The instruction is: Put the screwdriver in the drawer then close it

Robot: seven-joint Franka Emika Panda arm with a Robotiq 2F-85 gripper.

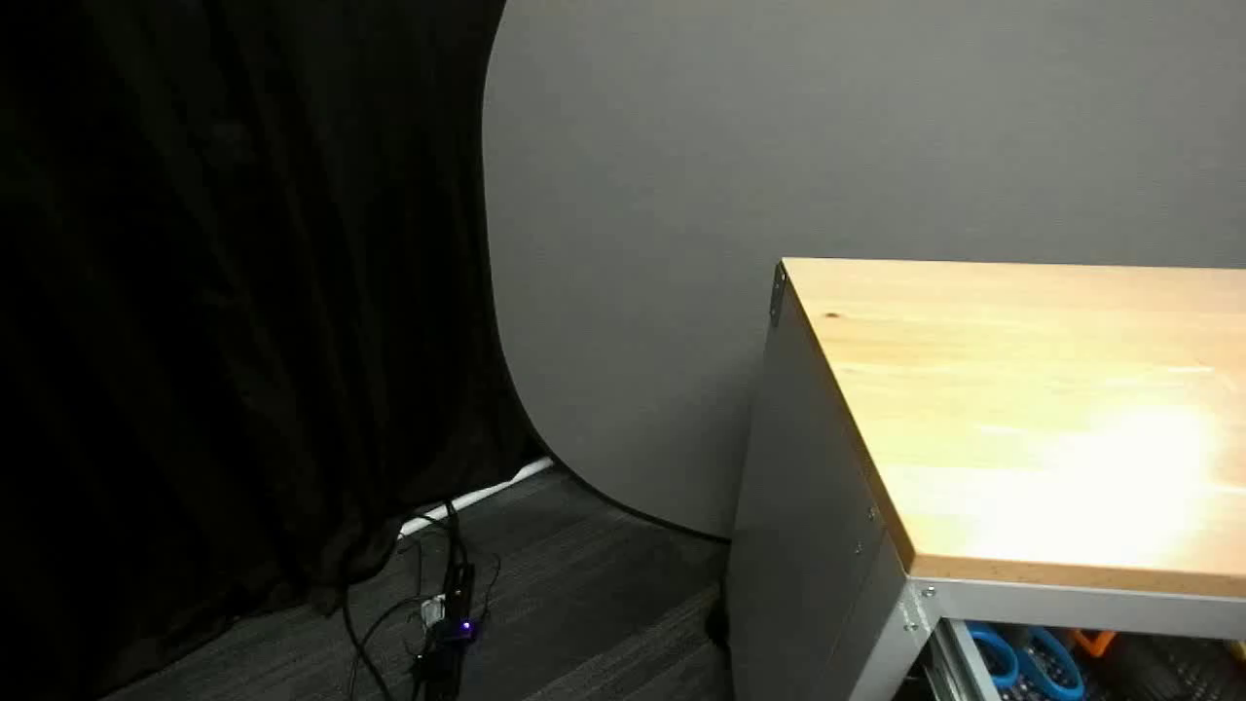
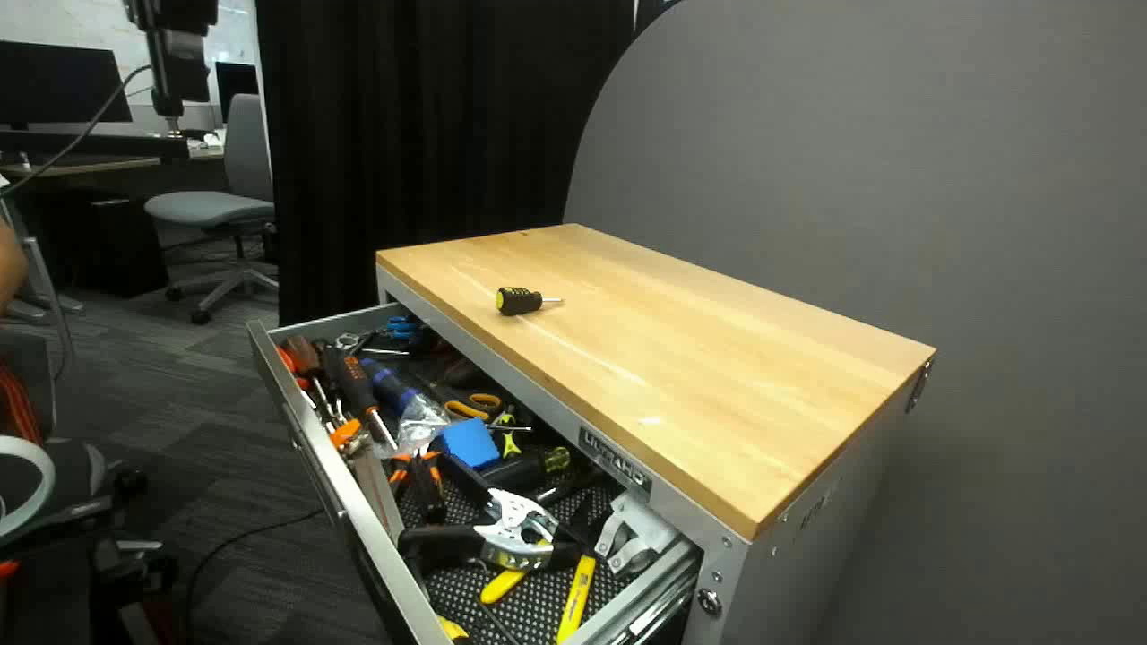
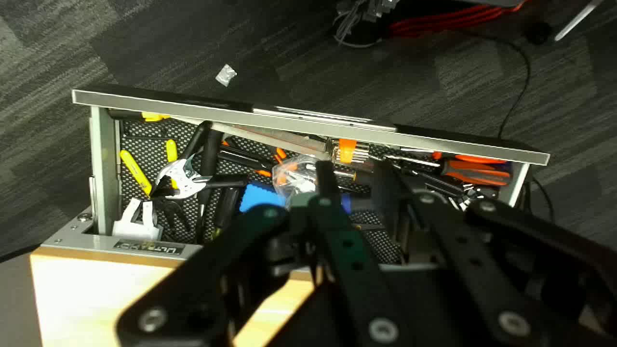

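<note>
The screwdriver [image 2: 518, 301], short with a black and yellow handle and a thin metal shaft, lies on the wooden top [image 2: 681, 367] near its front edge. It does not show in the other views. The drawer [image 2: 315, 439] is pulled out and full of tools; in the wrist view its front rim [image 3: 308, 124] runs across the middle. A corner of the drawer [image 1: 959, 662] shows in an exterior view. My gripper [image 3: 354, 169] is above the drawer in the wrist view. Its black fingers are apart with nothing between them. The gripper is not clearly seen in the exterior views.
A spring clamp [image 2: 515, 528], a blue block [image 2: 470, 443] and several hand tools lie in the drawer. A black curtain [image 2: 421, 134] and a grey panel [image 2: 851, 161] stand behind the cabinet. Cables and a power strip [image 1: 450, 623] lie on the floor.
</note>
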